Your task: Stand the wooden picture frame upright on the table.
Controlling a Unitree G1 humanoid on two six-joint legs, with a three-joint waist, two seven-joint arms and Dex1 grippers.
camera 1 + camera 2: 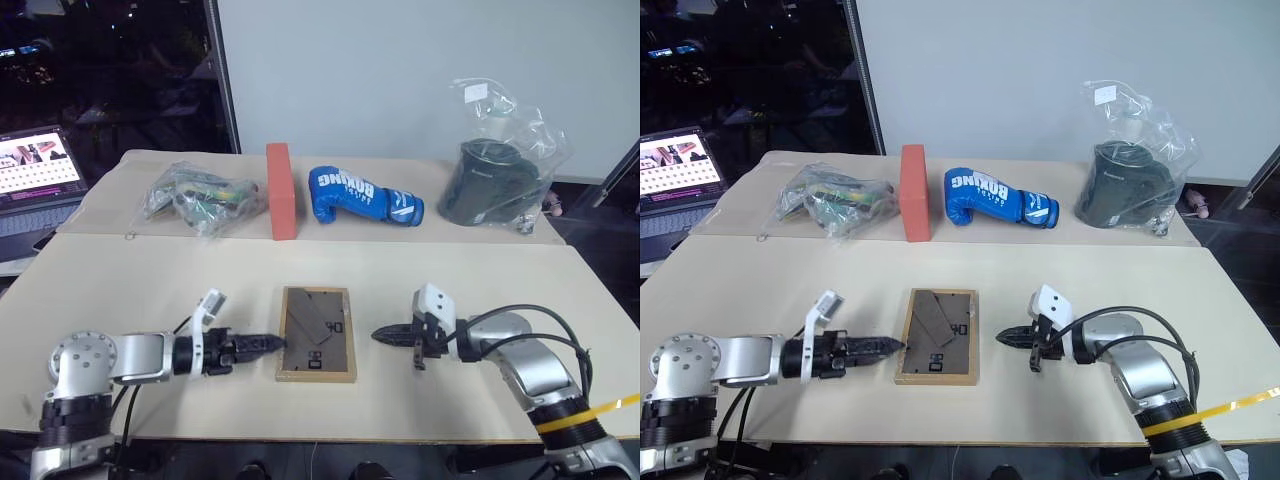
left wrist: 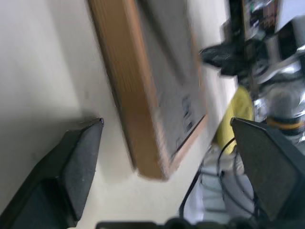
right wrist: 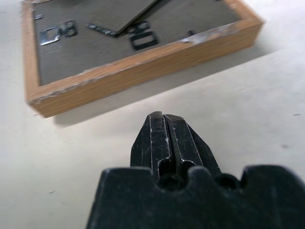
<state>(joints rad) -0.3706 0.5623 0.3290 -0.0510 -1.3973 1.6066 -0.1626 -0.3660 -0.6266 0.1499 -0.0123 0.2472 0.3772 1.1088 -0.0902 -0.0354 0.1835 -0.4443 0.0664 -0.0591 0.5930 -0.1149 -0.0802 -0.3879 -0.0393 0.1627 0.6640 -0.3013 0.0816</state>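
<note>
The wooden picture frame (image 1: pixel 317 333) lies flat, back up, on the table (image 1: pixel 480 280) between my wide-open left gripper (image 1: pixel 262 345) and my closed, empty right gripper (image 1: pixel 385 336), so next I must grasp its edge and raise it.

A plain pale wall (image 1: pixel 420 70) rises behind the far edge of the tabletop (image 1: pixel 150 280). Left of that wall stands a dark vertical post (image 1: pixel 225 75), and beyond it a dark window area (image 1: pixel 110 60) with scattered small lights. Below the window, off the tabletop's left edge, an open laptop (image 1: pixel 35 175) glows.
</note>
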